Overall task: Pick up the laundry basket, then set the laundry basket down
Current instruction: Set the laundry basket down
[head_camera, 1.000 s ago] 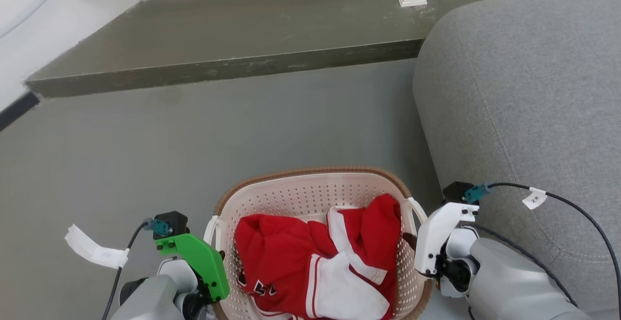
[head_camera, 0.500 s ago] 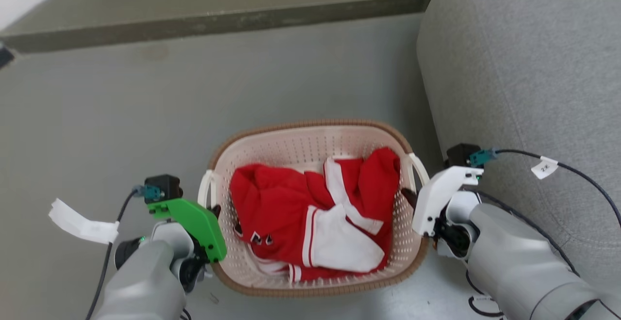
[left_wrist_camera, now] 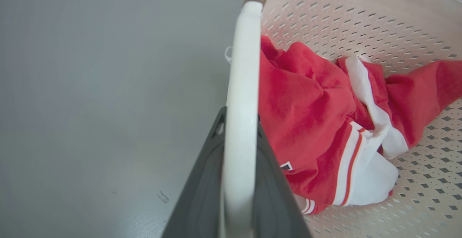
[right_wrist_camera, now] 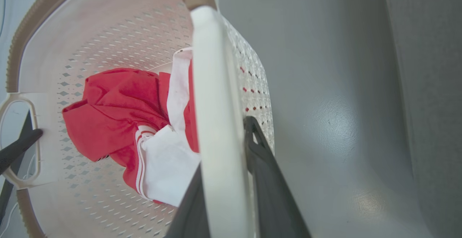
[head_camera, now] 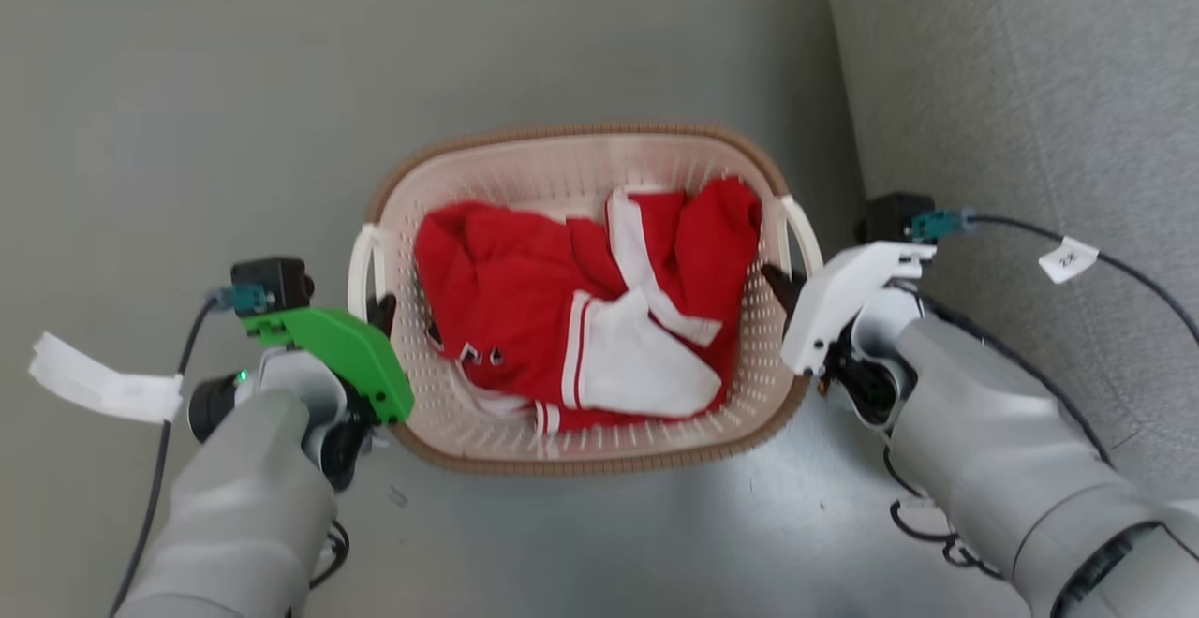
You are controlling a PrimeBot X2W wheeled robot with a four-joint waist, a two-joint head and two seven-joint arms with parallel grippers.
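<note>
The laundry basket [head_camera: 581, 136] is cream-white with perforated walls and a brown rim, and it holds a red and white garment [head_camera: 581, 318]. My left gripper [head_camera: 379, 304] is shut on the basket's left white handle [left_wrist_camera: 240, 122], which runs between its dark fingers [left_wrist_camera: 202, 184]. On the other side, my right gripper [head_camera: 777, 283] is shut on the right white handle [right_wrist_camera: 218, 122], with one dark finger [right_wrist_camera: 269, 184] showing beside it. Whether the basket touches the floor I cannot tell.
A grey sofa [head_camera: 1030, 84] stands close along the basket's right side, just behind my right arm. Smooth grey floor [head_camera: 187, 84] spreads to the left and beyond the basket. Cables with white tags [head_camera: 94, 384] hang off both wrists.
The head camera has tilted down, so the whole picture slid up and the step at the back left the frame. Both grippers stay shut on the handles.
</note>
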